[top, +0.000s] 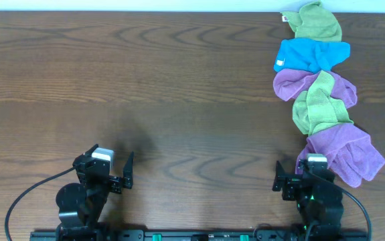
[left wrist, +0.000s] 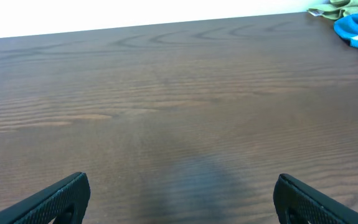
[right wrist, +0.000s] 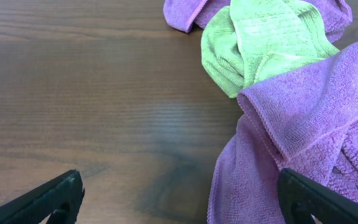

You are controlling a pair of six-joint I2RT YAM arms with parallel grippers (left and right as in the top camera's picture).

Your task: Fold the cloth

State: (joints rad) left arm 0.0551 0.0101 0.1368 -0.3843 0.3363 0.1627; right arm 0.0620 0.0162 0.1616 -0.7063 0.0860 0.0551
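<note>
The cloth (top: 345,150) is lilac-purple and lies crumpled at the near right of the table; no tag shows on it. In the right wrist view it (right wrist: 303,124) fills the right side, its edge reaching in between the fingers. My right gripper (top: 292,173) (right wrist: 182,199) is open and empty, low over the table just left of the cloth, with its right finger in front of the cloth's edge. My left gripper (top: 114,162) (left wrist: 182,199) is open and empty over bare wood at the near left, far from the cloth.
Behind the cloth runs a line of bunched cloths: a lime-green one (top: 319,104) (right wrist: 259,40) on a second purple one (top: 292,84), a bright blue one (top: 309,55) (left wrist: 356,28), and another green one (top: 316,23) at the table's far edge.
</note>
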